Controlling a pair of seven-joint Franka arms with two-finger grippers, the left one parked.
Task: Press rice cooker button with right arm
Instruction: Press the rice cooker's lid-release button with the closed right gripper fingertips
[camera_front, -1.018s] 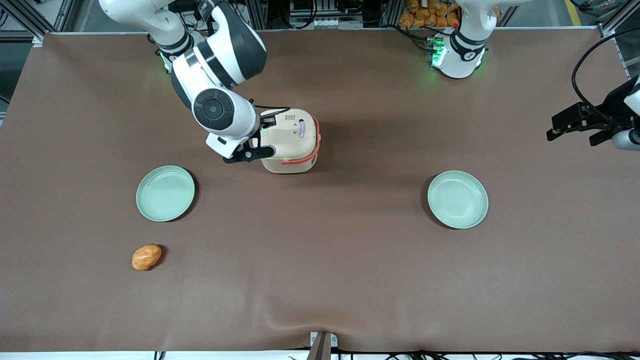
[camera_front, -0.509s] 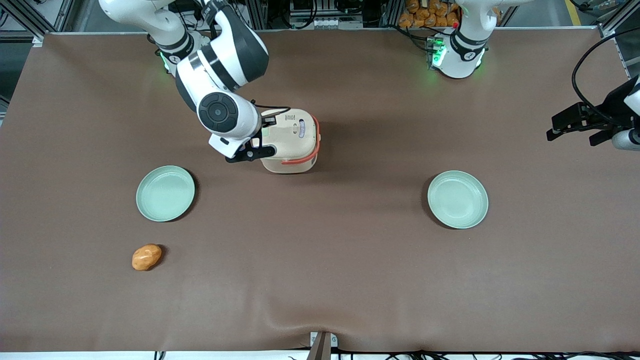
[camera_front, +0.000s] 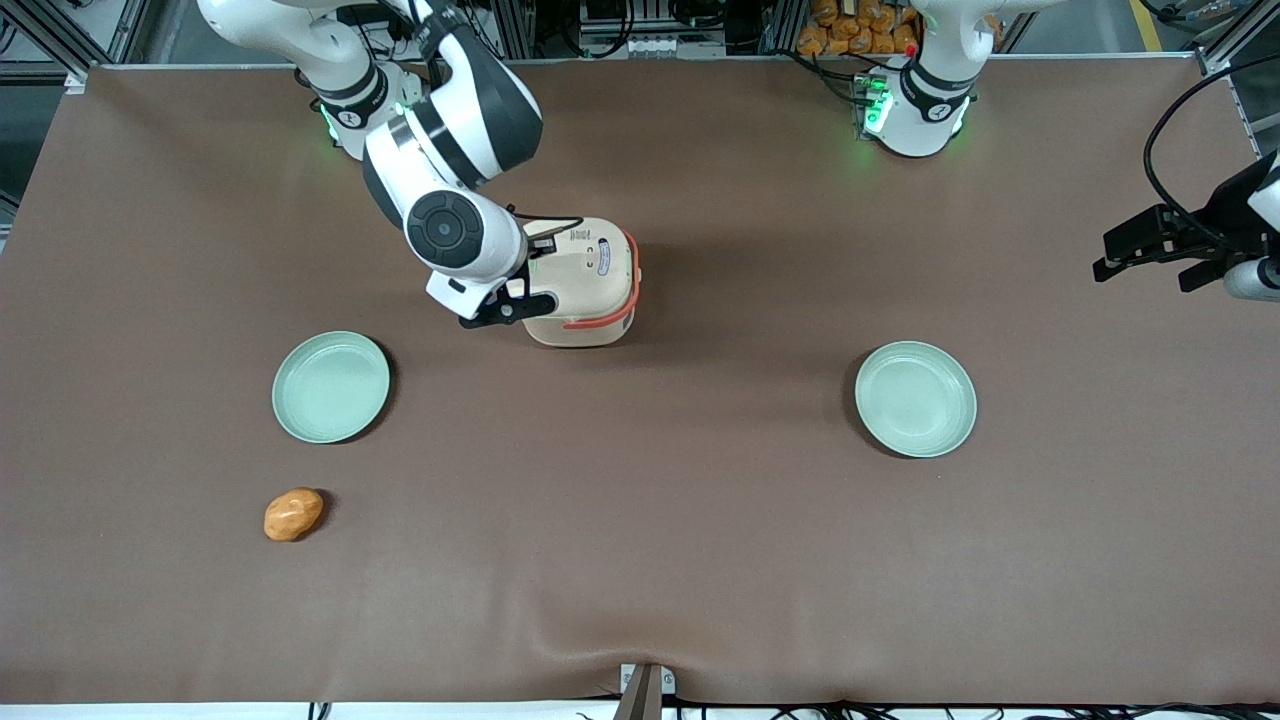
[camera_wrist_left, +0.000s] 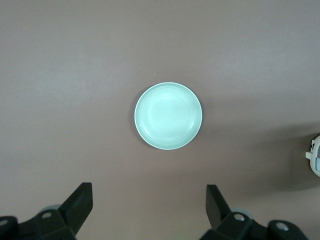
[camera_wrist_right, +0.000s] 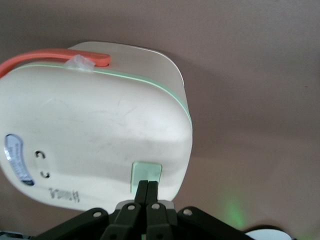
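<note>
The cream rice cooker (camera_front: 585, 285) with a coral-orange handle (camera_front: 630, 290) stands closed on the brown table. In the right wrist view the cooker (camera_wrist_right: 95, 130) fills much of the frame's left side, with its pale-green button (camera_wrist_right: 146, 174) on the lid edge. My right gripper (camera_wrist_right: 148, 186) is shut, empty, fingers pressed together, with the tips at the button's edge. In the front view the gripper (camera_front: 530, 272) sits over the cooker's end toward the working arm, mostly hidden by the white wrist (camera_front: 460, 235).
A pale-green plate (camera_front: 331, 387) lies nearer the front camera than the cooker, toward the working arm's end. An orange-brown potato-like lump (camera_front: 293, 514) lies nearer still. A second green plate (camera_front: 915, 399) lies toward the parked arm's end, also in the left wrist view (camera_wrist_left: 168, 116).
The right arm's wrist and gripper have shifted steadily toward the rice cooker, bringing the shut fingertips onto the lid's button end. The cooker has not moved.
</note>
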